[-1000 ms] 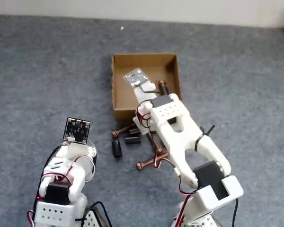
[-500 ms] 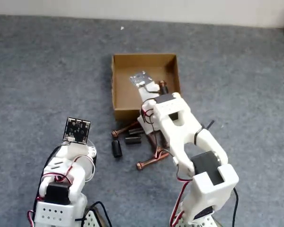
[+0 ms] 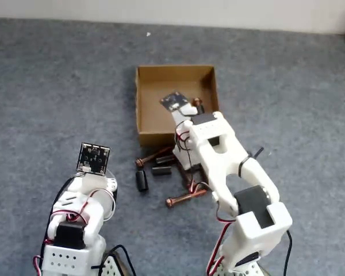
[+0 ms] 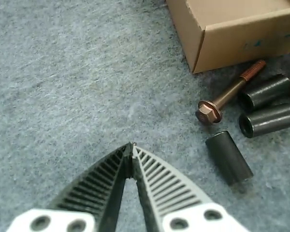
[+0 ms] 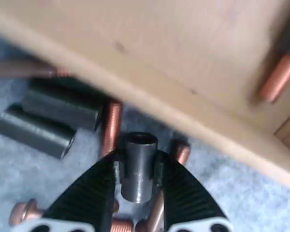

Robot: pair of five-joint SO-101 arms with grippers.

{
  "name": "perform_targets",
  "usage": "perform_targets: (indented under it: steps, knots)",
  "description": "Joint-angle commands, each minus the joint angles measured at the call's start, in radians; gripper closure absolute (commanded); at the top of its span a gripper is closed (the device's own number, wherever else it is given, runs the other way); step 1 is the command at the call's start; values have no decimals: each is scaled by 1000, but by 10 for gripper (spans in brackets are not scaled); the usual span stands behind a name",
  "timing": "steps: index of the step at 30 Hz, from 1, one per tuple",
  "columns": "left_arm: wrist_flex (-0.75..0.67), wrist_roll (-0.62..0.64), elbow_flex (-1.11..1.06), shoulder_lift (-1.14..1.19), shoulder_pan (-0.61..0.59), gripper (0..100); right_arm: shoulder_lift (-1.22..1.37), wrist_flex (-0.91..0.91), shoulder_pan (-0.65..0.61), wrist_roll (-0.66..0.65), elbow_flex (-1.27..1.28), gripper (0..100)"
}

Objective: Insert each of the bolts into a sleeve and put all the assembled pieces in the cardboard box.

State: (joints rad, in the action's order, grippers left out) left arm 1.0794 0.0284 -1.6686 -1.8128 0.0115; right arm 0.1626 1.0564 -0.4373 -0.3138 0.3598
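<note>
We judged the task to be at an early stage. One copper bolt [image 3: 197, 104] lay in the cardboard box [image 3: 173, 67] at the upper centre of the high view; whether it was sleeved we could not tell. Loose bolts [image 3: 187, 197] and black sleeves [image 3: 141, 180] lay on the table [image 3: 57, 86] just below the box. The right gripper [image 5: 137, 163] had its jaws part open and clamped on an upright sleeve [image 5: 138, 169] near the box wall. The left gripper [image 4: 131, 159], at lower left, had its jaws closed on nothing above bare table.
</note>
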Motion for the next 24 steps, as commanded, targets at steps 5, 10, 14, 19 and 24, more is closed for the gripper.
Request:
perform_targets:
  steps: [5, 10, 14, 19, 24]
  knots:
    - [-25, -8, -2, -4, -7, 994, -348, 62, 25, -11, 93, 991]
    - [-25, -8, -2, -4, -7, 994, -426, 59, 122, -18, 180, 992]
    - [-25, -8, -2, -4, -7, 994, -397, 42, 229, -20, 185, 992]
    - [-25, -8, -2, -4, -7, 994, -286, -41, 249, -23, 191, 991]
    - [-25, -8, -2, -4, -7, 994, -157, -87, 283, -51, 183, 983]
